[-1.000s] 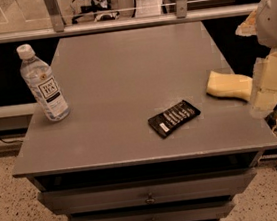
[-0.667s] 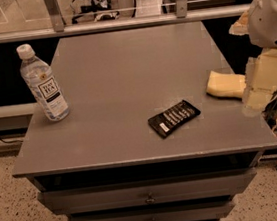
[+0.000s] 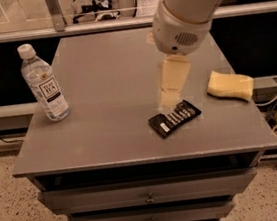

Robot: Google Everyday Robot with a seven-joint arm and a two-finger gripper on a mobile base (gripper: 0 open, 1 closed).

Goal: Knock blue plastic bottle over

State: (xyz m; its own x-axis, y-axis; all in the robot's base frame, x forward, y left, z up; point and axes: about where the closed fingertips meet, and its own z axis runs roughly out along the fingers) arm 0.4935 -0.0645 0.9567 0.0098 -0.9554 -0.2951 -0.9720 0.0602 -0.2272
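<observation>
The blue plastic bottle (image 3: 44, 84) stands upright near the left edge of the grey table (image 3: 109, 81). It is clear and pale blue, with a white cap and a white label with dark text. My gripper (image 3: 170, 98) hangs from the white arm over the middle of the table, well up and just behind the flat black packet (image 3: 175, 118). It is well to the right of the bottle and does not touch it.
A yellow sponge (image 3: 230, 85) lies near the table's right edge. The table's front has drawers (image 3: 149, 198) below it. A railing and office chairs stand behind the table's far edge.
The arm has swung left from the table's right edge to over its middle, near the black packet. The bottle, packet and sponge have not moved.
</observation>
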